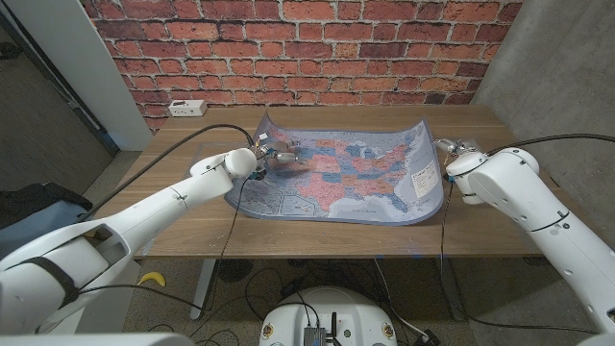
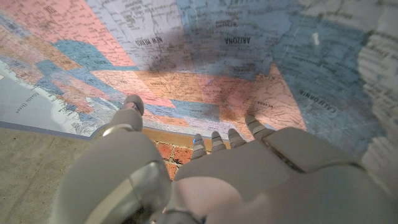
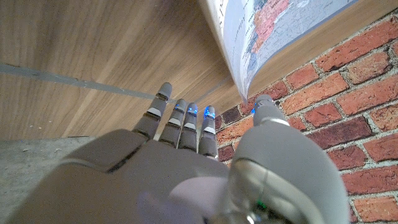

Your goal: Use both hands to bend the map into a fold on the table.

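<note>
A printed map (image 1: 341, 178) of the United States lies across the middle of the wooden table (image 1: 192, 226), its two far corners curled up off the wood, toward the brick wall (image 1: 307, 48) at twelve o'clock. The left hand (image 1: 272, 154) sits at the map's ten o'clock corner, over the raised sheet; in the left wrist view its fingers (image 2: 252, 127) reach out against the printed face of the map (image 2: 205, 56), thumb spread to one side, though whether they pinch the paper I cannot tell. The right hand (image 1: 450, 147) stands just beside the map's two o'clock corner. In the right wrist view its fingers (image 3: 186, 121) are straight and close together, the thumb (image 3: 264, 106) apart from them and just beside the lifted edge of the map (image 3: 261, 31), with nothing gripped. A small white box rests near the table's far left corner, at about eleven o'clock from the map.
</note>
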Robot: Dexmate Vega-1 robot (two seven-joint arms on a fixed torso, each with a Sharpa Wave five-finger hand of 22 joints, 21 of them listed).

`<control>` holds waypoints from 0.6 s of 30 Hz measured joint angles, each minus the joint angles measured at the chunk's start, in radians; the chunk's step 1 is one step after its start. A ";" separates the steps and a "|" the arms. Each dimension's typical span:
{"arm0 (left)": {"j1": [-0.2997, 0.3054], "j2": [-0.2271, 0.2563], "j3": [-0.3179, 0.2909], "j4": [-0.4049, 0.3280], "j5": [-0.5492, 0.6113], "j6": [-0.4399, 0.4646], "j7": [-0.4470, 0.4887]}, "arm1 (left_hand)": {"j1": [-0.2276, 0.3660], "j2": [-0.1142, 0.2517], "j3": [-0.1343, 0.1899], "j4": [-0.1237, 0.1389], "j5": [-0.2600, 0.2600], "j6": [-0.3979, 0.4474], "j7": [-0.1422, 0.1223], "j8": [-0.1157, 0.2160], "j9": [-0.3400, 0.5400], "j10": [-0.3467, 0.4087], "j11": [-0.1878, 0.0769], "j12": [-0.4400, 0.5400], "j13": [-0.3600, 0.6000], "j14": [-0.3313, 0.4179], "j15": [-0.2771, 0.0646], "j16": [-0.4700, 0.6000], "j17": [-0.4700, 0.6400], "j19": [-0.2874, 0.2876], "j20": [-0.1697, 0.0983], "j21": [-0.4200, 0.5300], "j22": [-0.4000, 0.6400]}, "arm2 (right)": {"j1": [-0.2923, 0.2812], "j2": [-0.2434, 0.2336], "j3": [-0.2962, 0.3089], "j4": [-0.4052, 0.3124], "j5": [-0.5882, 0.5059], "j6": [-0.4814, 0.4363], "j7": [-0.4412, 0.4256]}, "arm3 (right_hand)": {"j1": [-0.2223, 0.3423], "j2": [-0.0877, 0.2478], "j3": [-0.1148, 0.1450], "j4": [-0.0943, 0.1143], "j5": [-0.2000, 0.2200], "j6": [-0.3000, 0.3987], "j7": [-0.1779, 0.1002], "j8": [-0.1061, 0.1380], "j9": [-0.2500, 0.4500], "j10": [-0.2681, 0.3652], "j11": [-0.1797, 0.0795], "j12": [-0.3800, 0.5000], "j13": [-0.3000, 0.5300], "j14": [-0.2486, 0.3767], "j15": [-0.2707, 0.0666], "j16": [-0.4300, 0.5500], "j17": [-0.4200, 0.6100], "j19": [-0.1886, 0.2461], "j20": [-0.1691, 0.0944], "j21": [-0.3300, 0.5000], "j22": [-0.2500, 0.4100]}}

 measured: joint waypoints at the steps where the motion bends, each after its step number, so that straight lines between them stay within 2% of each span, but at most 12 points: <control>1: -0.001 0.000 0.001 0.001 0.001 0.000 -0.002 | 0.000 0.000 -0.003 0.003 0.002 0.008 0.001 0.001 0.000 0.000 0.000 0.000 0.000 0.000 0.000 0.000 0.000 0.000 0.000 -0.002 0.000 | 0.004 -0.002 -0.003 0.000 0.005 -0.004 -0.003 | -0.006 -0.006 -0.003 -0.002 0.000 0.000 0.000 0.000 0.000 0.000 0.000 0.000 0.000 -0.005 -0.001 0.000 0.002 0.000 0.000 0.000 0.000; 6: -0.009 -0.006 0.011 0.009 0.015 0.005 -0.027 | 0.000 0.000 -0.003 0.003 0.002 0.015 0.007 0.004 0.000 0.004 -0.003 0.005 0.000 0.004 -0.004 0.005 0.000 -0.007 -0.003 -0.009 0.000 | 0.073 -0.044 -0.059 0.018 0.092 -0.050 -0.073 | -0.016 -0.016 -0.014 0.000 0.000 0.021 0.002 0.000 0.000 -0.003 -0.003 0.000 0.000 -0.007 0.000 0.000 0.002 0.000 0.008 -0.007 0.000; 7: -0.014 -0.010 0.018 0.014 0.017 0.006 -0.032 | 0.000 0.000 -0.006 0.006 0.002 0.015 0.007 0.004 0.000 0.007 -0.001 0.005 0.000 0.004 -0.004 0.005 0.000 -0.007 -0.003 -0.010 0.000 | 0.088 -0.054 -0.072 0.023 0.150 -0.066 -0.115 | -0.019 -0.019 -0.015 0.001 0.000 0.033 0.004 0.005 0.000 0.001 0.001 0.000 0.000 -0.007 0.000 0.000 0.002 0.000 0.011 -0.007 0.000; 10: -0.019 -0.014 0.025 0.020 0.023 0.008 -0.044 | 0.000 0.000 -0.007 0.007 0.002 0.015 0.007 0.004 0.000 0.008 0.000 0.005 0.000 0.004 -0.004 0.005 0.000 -0.007 -0.003 -0.014 0.000 | 0.125 -0.080 -0.105 0.037 0.236 -0.081 -0.160 | -0.029 -0.029 -0.027 0.004 0.000 0.074 0.009 0.016 0.000 0.019 0.007 0.000 0.002 -0.005 0.002 0.000 0.007 0.005 0.016 -0.014 0.000; 12: -0.019 -0.014 0.026 0.021 0.026 0.008 -0.050 | 0.000 0.000 -0.007 0.007 0.002 0.015 0.007 0.004 0.000 0.008 0.000 0.005 0.000 0.004 -0.004 0.005 0.000 -0.007 -0.003 -0.014 0.000 | 0.151 -0.097 -0.127 0.045 0.248 -0.082 -0.165 | -0.040 -0.034 -0.032 0.004 0.000 0.103 0.013 0.023 0.000 0.033 0.007 0.000 0.005 -0.002 0.005 0.000 0.010 0.002 0.023 -0.015 0.000; 15: -0.024 -0.018 0.032 0.027 0.031 0.011 -0.059 | 0.000 0.000 -0.007 0.007 0.002 0.015 0.007 0.004 0.000 0.008 0.000 0.005 0.000 0.004 -0.004 0.005 0.000 -0.007 -0.003 -0.014 0.000 | 0.200 -0.127 -0.172 0.059 0.385 -0.093 -0.199 | -0.050 -0.042 -0.042 0.005 0.000 0.127 0.024 0.030 0.000 0.036 0.011 0.000 0.005 -0.002 0.005 0.000 0.011 0.002 0.023 -0.022 0.000; 18: -0.028 -0.021 0.039 0.034 0.034 0.014 -0.066 | 0.000 0.000 -0.009 0.009 0.002 0.015 0.007 0.004 0.000 0.008 0.000 0.005 0.000 0.004 -0.004 0.005 0.000 -0.007 -0.003 -0.015 0.000 | 0.247 -0.154 -0.214 0.072 0.461 -0.102 -0.230 | -0.060 -0.047 -0.046 0.009 0.004 0.140 0.028 0.031 0.000 0.037 0.010 0.000 0.005 0.003 0.001 0.004 0.011 0.007 0.028 -0.023 0.000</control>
